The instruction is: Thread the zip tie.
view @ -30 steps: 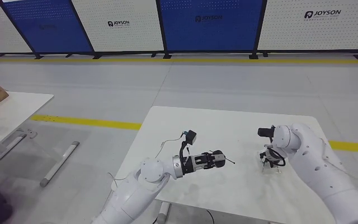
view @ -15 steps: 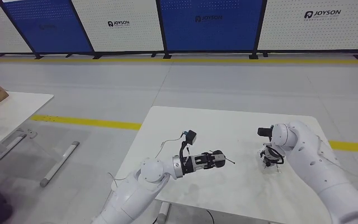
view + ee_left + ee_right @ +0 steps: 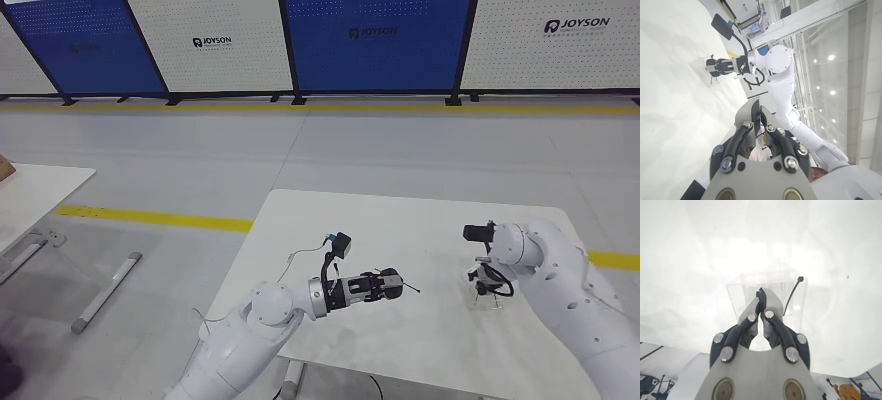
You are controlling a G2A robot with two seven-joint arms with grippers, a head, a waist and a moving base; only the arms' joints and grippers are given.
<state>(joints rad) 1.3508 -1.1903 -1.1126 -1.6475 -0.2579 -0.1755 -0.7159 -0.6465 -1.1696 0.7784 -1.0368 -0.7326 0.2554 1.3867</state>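
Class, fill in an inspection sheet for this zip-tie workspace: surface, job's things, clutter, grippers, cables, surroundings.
Surface: white table.
Job's things: tie held in left gripper; second tie leaning in clear box.
Clutter: nothing seen.
Grippers: left gripper shut on tie; right gripper shut, at the box.
Cables: black cable looping at the right wrist.
Surroundings: blue and white panels, yellow floor line, side table.
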